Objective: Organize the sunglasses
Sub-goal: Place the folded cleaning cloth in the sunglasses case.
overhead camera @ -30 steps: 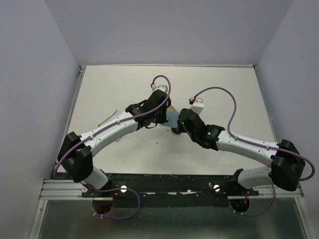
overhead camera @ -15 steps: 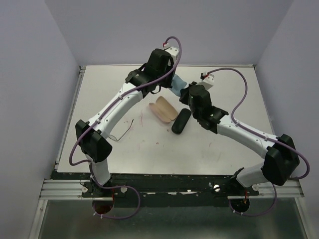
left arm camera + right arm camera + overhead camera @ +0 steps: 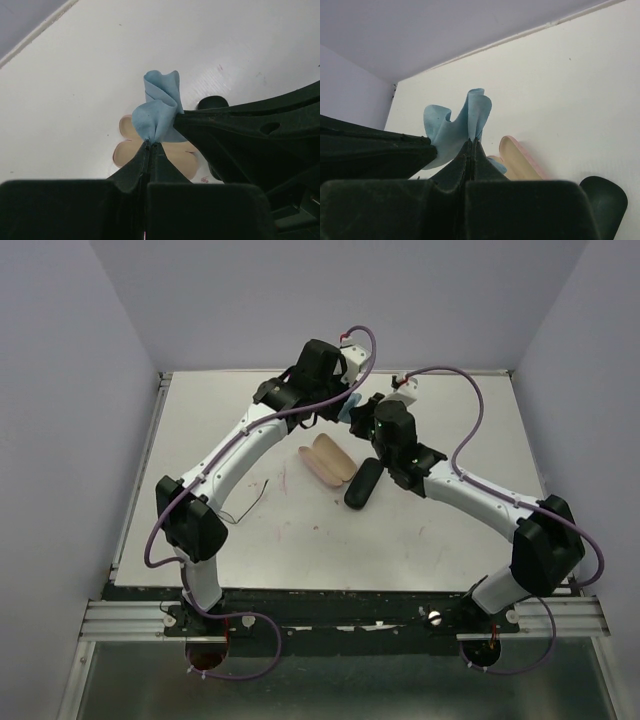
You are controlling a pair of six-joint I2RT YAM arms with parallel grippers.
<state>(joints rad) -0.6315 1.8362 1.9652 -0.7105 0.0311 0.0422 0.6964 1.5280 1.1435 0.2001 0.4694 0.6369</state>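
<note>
Both grippers pinch one light-blue cloth (image 3: 351, 403) and hold it above the table's rear middle. In the left wrist view my left gripper (image 3: 150, 143) is shut on the cloth (image 3: 161, 100). In the right wrist view my right gripper (image 3: 472, 141) is shut on another part of the cloth (image 3: 447, 132). From above, the left gripper (image 3: 340, 395) and right gripper (image 3: 364, 412) nearly meet. An open pink case (image 3: 325, 460) with a beige lining lies below them. The sunglasses show in the view from above, partly hidden by my left arm.
A shut black case (image 3: 362, 483) lies right beside the pink one, and also shows in the right wrist view (image 3: 604, 200). The thin dark sunglasses lie on the table to the left. Walls enclose the table on three sides.
Both arms rose from the cases toward the rear with the cloth. In the last half second the grippers drew closer together and the cloth bunched up between them.
</note>
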